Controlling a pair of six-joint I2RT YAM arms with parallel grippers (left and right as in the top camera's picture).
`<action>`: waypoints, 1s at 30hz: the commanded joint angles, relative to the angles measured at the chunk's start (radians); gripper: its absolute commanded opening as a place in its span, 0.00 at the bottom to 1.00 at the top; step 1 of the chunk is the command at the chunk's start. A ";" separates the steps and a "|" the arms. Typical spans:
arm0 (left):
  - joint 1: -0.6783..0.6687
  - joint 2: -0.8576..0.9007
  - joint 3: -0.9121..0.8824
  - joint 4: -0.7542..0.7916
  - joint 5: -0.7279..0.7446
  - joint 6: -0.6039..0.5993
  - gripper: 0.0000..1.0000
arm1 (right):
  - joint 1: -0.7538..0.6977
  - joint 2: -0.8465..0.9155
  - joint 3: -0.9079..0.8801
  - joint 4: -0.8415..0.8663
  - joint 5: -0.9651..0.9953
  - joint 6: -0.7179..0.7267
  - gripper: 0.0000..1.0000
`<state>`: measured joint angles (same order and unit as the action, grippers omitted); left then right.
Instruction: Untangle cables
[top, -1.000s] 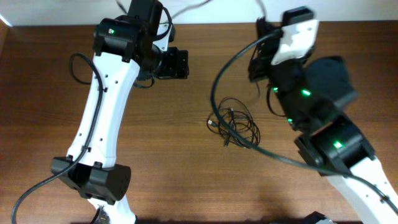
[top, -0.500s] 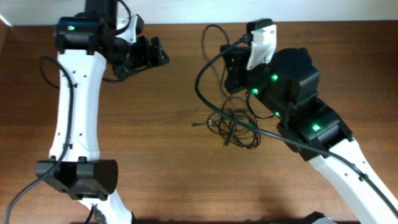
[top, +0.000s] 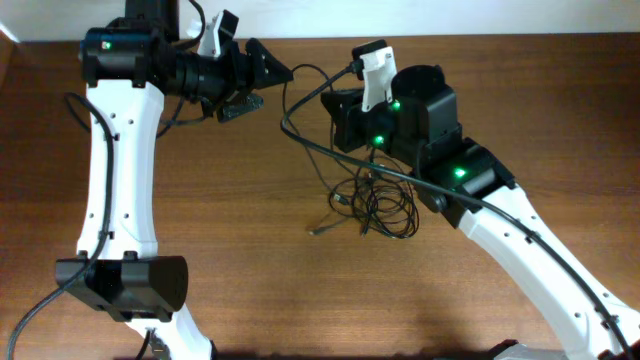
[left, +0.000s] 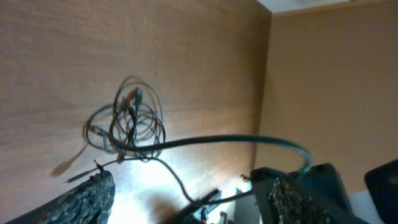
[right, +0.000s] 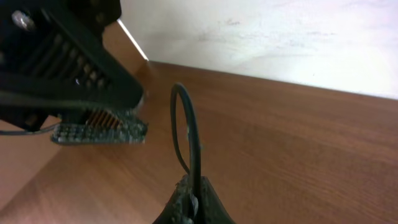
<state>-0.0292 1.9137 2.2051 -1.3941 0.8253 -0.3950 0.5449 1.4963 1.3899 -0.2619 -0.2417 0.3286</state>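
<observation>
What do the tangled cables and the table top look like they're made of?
The cables: thin black cords, likely plastic- or rubber-jacketed, matte, limp enough to lie in loose loops; the pale tips may be metal. The table: brown wood or wood-look laminate, with streaky grain and a slight sheen; I can't tell which.

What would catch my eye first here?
A knot of thin black cables lies in the middle of the wooden table. The left gripper gapes open near the far edge; the right gripper is shut just beyond the knot.

Left arm (top: 118, 170) has jaws spread wide; right arm (top: 530, 250) has jaws pinched together.
</observation>
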 joint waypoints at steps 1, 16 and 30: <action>0.006 0.002 0.008 0.033 -0.105 0.007 0.84 | 0.005 -0.010 0.003 0.009 -0.028 0.018 0.04; 0.001 0.002 0.008 -0.024 0.009 -0.662 0.78 | 0.024 0.016 0.003 0.008 -0.018 0.055 0.04; -0.005 0.002 0.008 0.051 0.051 -0.784 0.64 | 0.152 0.016 0.003 0.034 0.147 0.054 0.04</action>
<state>-0.0296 1.9137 2.2051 -1.3453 0.8558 -1.1534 0.6781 1.5085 1.3899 -0.2386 -0.1230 0.3710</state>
